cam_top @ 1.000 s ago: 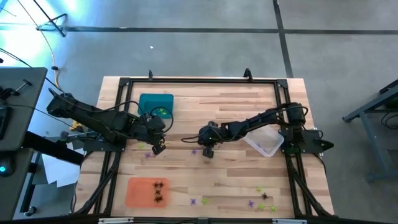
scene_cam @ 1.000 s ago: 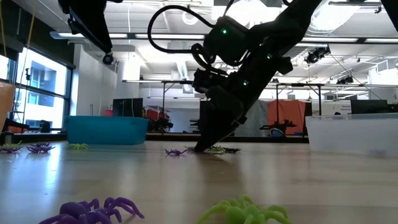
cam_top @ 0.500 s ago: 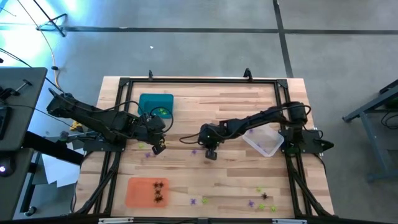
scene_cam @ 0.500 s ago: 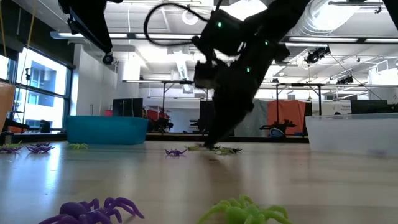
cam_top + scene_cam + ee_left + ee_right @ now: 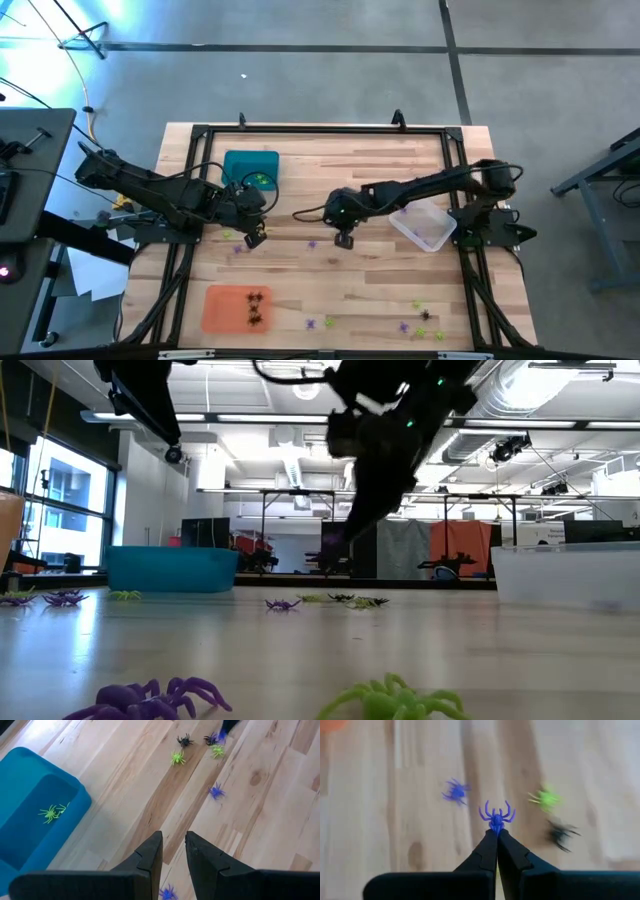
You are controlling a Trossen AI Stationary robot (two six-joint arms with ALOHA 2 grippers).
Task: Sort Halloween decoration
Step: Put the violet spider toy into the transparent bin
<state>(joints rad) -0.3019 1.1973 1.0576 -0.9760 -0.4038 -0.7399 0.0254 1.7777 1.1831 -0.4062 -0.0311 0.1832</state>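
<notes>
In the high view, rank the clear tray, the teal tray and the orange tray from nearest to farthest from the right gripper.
From the right gripper, mid-table, shut on a purple spider:
1. Clear tray, just to its right, near that arm's base.
2. Teal tray, to its left, toward the table's far edge.
3. Orange tray, to its left, at the near edge.
Teal and orange are close, but orange looks slightly farther.

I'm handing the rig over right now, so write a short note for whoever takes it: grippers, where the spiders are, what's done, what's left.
Right gripper: shut on a purple spider, lifted above mid-table.
Left gripper: jaws slightly apart, empty, hovering beside the teal tray.
Done: green spiders in the teal tray; black spiders in the orange tray.
Left: the clear tray has only a few purple spiders; loose spiders remain mid-table and near the front edge.
</notes>
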